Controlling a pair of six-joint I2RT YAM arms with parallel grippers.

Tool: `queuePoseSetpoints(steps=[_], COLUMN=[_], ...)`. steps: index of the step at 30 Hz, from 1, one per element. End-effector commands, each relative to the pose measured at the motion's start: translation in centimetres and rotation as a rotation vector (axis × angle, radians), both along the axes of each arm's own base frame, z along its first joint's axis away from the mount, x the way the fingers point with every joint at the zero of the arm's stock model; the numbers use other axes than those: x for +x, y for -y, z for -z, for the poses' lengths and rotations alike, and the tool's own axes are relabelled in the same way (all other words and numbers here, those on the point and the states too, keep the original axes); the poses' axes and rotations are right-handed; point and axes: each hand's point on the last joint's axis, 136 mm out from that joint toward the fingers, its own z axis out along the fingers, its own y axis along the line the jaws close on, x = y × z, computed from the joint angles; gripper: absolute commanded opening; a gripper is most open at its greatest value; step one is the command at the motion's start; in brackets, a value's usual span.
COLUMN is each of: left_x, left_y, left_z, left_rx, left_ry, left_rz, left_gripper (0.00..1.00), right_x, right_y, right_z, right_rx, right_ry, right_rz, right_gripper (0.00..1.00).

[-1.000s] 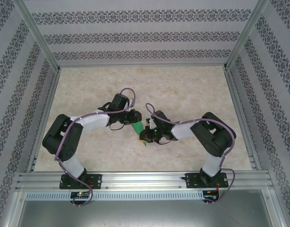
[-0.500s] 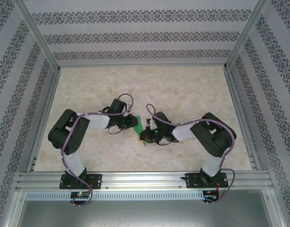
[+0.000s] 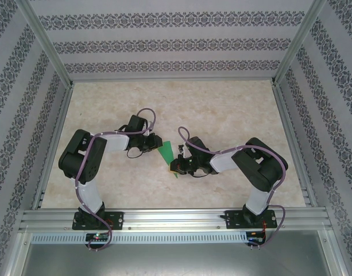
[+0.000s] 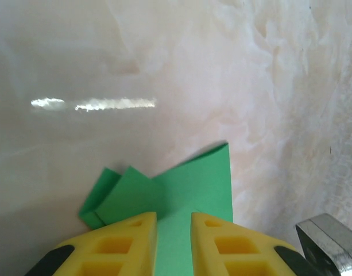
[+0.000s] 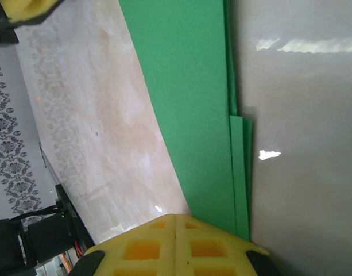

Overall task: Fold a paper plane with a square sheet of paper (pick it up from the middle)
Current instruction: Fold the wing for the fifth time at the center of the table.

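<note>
Plainly there is just one piece of green paper [image 3: 164, 151], folded into a narrow layered strip and lying flat near the middle of the table [image 3: 221, 103]. Its long axis runs from the far side toward the near edge, slanting a little right. It narrows toward the right gripper [image 5: 176, 218], one of two, whose fingers are pressed together at its near end; whether they pinch it cannot be told. The left gripper [image 4: 173, 217] stands at the far-left end, fingers a narrow gap apart, green showing between.
</note>
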Motion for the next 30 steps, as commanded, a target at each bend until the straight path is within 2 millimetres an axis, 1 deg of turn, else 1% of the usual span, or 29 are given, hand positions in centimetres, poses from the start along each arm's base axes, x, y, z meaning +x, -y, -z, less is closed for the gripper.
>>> queuePoseSetpoints(steps=[1, 5, 8, 12, 15, 18, 21, 23, 25, 28, 30], left_x=[1.6, 2.0, 2.2, 2.9, 3.2, 2.8, 1.6, 0.4, -1.1, -3.6, -5.1], left_y=[-2.4, -3.0, -3.7, -4.3, -4.2, -4.2, -4.8, -5.0, -5.1, -4.8, -4.4], left_z=[1.1, 0.8, -0.1, -1.6, -3.6, -5.8, -7.8, -9.0, -9.3, -9.3, -9.0], left_rx=[0.092, 0.098, 0.112, 0.107, 0.086, 0.067, 0.06, 0.042, 0.041, 0.054, 0.085], left_ry=[0.01, 0.004, 0.025, 0.044, 0.072, 0.098, 0.116, 0.131, 0.124, 0.099, 0.084], left_rz=[-0.048, -0.039, -0.037, -0.051, -0.055, -0.066, -0.09, -0.108, -0.128, -0.147, -0.159], left_gripper=[0.24, 0.24, 0.25, 0.26, 0.27, 0.29, 0.3, 0.33, 0.37, 0.43, 0.5], right_x=[-4.6, -4.3, -4.0, -3.3, -2.4, -1.3, 0.0, 0.9, 1.9, 3.4, 4.2], right_y=[3.5, 3.2, 2.8, 2.1, 1.1, 0.0, -0.2, 0.6, 2.4, 5.8, 7.3], right_z=[4.6, 4.4, 4.1, 3.1, 1.6, -1.1, -4.2, -6.0, -6.7, -6.3, -5.9], right_rx=[-0.192, -0.18, -0.167, -0.139, -0.097, -0.037, -0.001, -0.006, -0.056, -0.158, -0.164], right_ry=[-0.185, -0.17, -0.166, -0.141, -0.106, -0.043, 0.043, 0.109, 0.161, 0.201, 0.192], right_rz=[-0.019, -0.027, -0.032, -0.027, -0.024, -0.027, -0.014, 0.019, 0.069, 0.157, 0.204], right_gripper=[0.0, 0.0, 0.0, 0.03, 0.06, 0.13, 0.2, 0.23, 0.27, 0.3, 0.31])
